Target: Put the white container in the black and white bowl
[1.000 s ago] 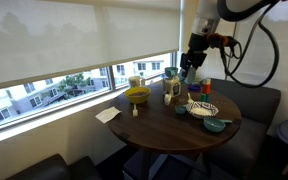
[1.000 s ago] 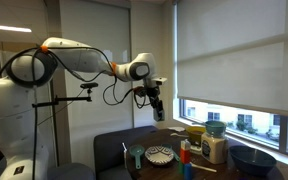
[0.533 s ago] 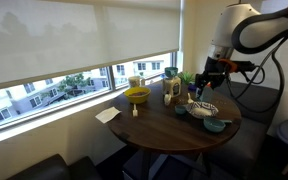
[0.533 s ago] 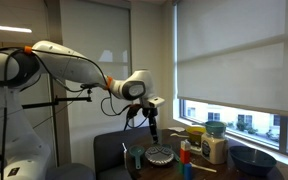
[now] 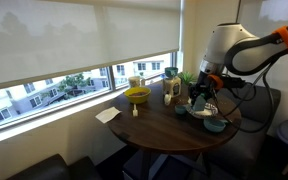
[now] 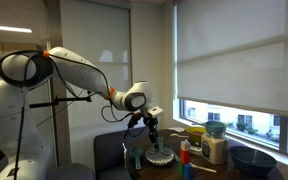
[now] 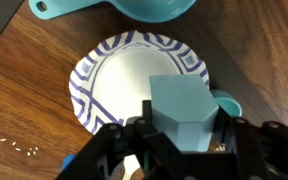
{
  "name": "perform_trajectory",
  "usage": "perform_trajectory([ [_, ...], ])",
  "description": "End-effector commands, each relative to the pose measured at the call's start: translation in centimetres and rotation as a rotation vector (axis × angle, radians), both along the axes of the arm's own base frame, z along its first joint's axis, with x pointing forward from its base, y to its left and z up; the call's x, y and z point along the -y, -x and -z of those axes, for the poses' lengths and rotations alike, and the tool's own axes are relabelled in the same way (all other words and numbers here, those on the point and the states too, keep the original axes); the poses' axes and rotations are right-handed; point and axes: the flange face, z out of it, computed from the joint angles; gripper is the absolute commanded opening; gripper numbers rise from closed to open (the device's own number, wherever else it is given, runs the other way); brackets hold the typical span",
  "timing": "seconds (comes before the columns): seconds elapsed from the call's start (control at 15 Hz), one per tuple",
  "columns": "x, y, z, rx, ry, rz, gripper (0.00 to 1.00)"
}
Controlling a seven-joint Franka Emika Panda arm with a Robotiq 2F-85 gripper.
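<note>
In the wrist view my gripper (image 7: 184, 138) is shut on the white container (image 7: 182, 108), whose greyish-teal side faces the camera. It hangs just above the near right part of the black and white bowl (image 7: 87, 78), which lies flat on the wooden table. In both exterior views the gripper (image 5: 202, 97) (image 6: 153, 137) is low over the bowl (image 5: 205, 110) (image 6: 160, 156). The container is small but visible there. I cannot tell if it touches the bowl.
A plain teal bowl (image 7: 154, 8) (image 5: 215, 125) lies close beside the patterned bowl, with a small teal cup (image 7: 227, 105) at its other side. A yellow bowl (image 5: 137, 95), a white bottle (image 5: 170, 92) and a paper sheet (image 5: 108, 115) are further off on the round table.
The arm has swung from high above the table down to just over the black and white bowl, with the container in the jaws.
</note>
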Motion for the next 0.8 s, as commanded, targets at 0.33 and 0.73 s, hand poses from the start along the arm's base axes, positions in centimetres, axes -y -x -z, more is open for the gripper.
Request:
perform_trajectory([
  [0.33, 1.4, 0.3, 1.4, -0.032, 0.064, 0.131, 0.31],
  [0.73, 2.2, -0.8, 3.6, -0.059, 0.062, 0.161, 0.81],
])
